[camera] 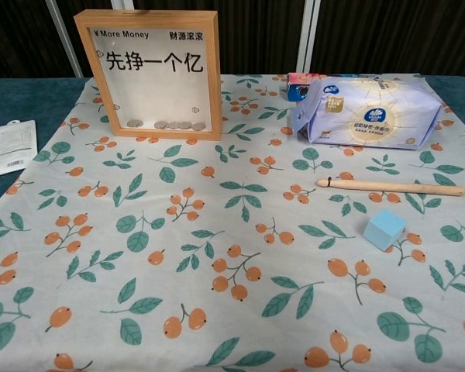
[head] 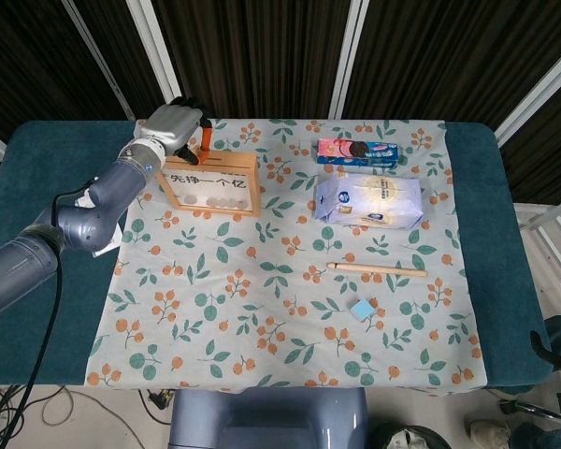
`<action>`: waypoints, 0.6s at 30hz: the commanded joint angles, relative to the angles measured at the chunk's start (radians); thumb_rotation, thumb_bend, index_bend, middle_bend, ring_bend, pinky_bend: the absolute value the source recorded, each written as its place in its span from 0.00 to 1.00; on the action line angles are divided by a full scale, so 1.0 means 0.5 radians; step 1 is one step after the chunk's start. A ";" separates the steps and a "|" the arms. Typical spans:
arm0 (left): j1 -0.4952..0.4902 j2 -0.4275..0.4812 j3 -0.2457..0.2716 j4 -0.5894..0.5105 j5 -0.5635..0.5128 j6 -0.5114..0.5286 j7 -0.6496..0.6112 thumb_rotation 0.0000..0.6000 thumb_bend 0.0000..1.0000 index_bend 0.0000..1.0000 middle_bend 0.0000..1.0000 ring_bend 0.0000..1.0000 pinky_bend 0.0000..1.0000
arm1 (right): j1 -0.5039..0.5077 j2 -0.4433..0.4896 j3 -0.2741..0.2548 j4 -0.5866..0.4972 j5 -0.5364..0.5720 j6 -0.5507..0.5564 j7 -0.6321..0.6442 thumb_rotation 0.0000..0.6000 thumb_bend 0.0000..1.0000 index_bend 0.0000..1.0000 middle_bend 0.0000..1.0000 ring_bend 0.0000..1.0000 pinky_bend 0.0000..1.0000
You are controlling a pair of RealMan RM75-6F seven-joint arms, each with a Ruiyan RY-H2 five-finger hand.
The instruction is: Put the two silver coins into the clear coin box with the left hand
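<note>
The left hand [head: 173,125] hovered at the coin box's [camera: 153,74] top left rear edge, whether spread or curled I could not tell, while the box stood upright, long axis crosswise, coins [camera: 169,124] along its floor, open cloth [camera: 217,256] before it.
</note>
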 commanded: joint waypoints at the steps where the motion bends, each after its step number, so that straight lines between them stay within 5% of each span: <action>1: 0.013 -0.026 0.023 0.034 0.043 0.001 -0.038 1.00 0.56 0.68 0.15 0.00 0.00 | 0.001 0.002 -0.002 0.005 -0.004 0.002 -0.009 1.00 0.37 0.12 0.08 0.03 0.00; 18: 0.032 -0.077 0.052 0.123 0.226 -0.045 -0.227 1.00 0.54 0.63 0.14 0.00 0.00 | -0.004 0.008 0.001 -0.001 -0.001 0.006 0.000 1.00 0.37 0.12 0.08 0.03 0.00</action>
